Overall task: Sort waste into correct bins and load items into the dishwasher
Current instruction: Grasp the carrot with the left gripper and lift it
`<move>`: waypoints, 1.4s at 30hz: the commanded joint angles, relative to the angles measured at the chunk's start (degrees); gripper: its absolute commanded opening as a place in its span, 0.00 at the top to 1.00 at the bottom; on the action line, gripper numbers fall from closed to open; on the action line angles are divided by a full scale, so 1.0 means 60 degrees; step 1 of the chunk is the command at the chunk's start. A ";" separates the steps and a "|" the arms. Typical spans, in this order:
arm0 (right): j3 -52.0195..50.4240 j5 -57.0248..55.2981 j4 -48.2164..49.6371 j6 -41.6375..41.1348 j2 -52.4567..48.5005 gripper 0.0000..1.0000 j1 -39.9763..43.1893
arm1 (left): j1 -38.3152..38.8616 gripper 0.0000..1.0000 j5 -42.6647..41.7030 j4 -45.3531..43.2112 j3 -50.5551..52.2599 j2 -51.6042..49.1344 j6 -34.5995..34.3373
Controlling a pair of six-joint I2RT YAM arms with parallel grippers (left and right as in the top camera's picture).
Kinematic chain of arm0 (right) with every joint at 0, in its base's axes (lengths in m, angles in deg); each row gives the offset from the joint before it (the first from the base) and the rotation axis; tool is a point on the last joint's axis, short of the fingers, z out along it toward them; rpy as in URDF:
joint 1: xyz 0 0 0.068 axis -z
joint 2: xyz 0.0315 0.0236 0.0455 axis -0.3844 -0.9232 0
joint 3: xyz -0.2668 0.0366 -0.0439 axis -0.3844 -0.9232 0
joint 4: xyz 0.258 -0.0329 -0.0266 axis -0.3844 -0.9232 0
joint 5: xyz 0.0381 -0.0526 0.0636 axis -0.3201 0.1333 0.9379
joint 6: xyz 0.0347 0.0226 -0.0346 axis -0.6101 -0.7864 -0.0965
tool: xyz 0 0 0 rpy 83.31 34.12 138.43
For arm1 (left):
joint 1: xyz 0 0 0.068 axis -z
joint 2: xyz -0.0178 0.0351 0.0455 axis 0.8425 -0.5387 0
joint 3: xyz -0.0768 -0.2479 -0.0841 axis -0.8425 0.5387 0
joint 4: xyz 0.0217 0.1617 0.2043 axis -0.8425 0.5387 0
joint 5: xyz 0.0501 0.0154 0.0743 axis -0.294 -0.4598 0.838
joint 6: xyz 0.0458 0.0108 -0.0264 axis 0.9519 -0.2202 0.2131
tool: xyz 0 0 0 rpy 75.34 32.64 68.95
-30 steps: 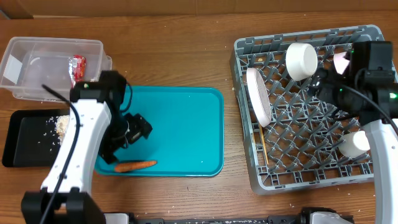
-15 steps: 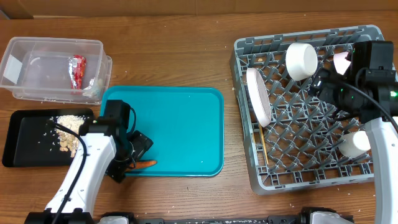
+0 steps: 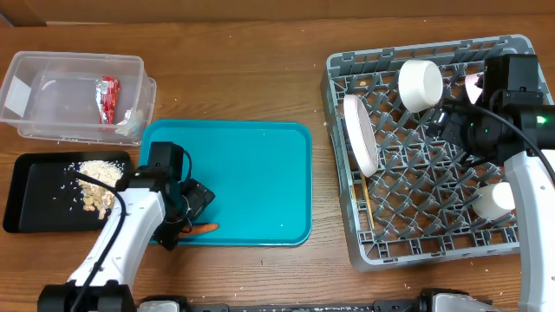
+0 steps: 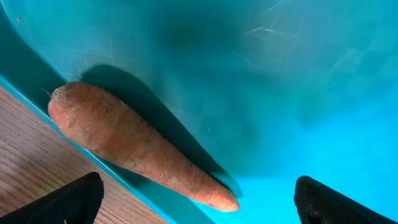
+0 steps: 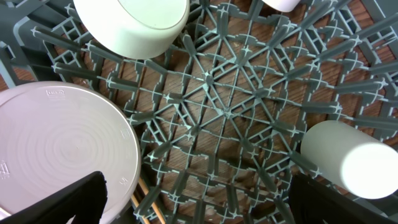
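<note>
An orange carrot (image 3: 205,229) (image 4: 130,143) lies at the front left rim of the teal tray (image 3: 251,173). My left gripper (image 3: 178,227) (image 4: 199,199) is open right over it, one finger over the wood outside the rim, the other over the tray. The red-and-silver wrapper (image 3: 107,97) lies in the clear tub (image 3: 52,78). Beige scraps (image 3: 95,182) lie in the black tray (image 3: 35,195). The grey rack (image 3: 434,156) (image 5: 230,112) holds a white plate (image 3: 360,132) (image 5: 56,149), white bowl (image 3: 421,84) (image 5: 134,22), pinkish bowl (image 3: 475,85), white cup (image 3: 496,199) (image 5: 348,158) and chopsticks (image 3: 368,208) (image 5: 149,202). My right gripper (image 3: 451,130) (image 5: 199,199) is open and empty above the rack floor.
Pale crumbs are scattered inside the black tray. The rack's upright pegs stand below my right gripper. The wooden table (image 3: 243,52) runs behind the teal tray.
My left arm lowered over the tray's front left and now hovers over the carrot. The scraps show in the black tray. My right arm barely moved.
</note>
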 commanded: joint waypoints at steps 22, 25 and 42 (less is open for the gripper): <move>0.0106 -0.0058 -0.0441 0.0000 0.0000 0.04 0.0036 | 0.0015 0.00 0.0907 -0.0437 0.0091 -0.0379 -0.0233; 0.0106 -0.0058 -0.0506 0.0000 0.0000 0.04 0.0036 | 0.0015 0.00 0.0871 -0.0444 0.0113 -0.0379 -0.0229; 0.0106 -0.0058 -0.0594 0.0000 0.0000 0.04 0.0036 | 0.0015 0.04 0.0798 -0.2317 0.1577 -0.0379 -0.0095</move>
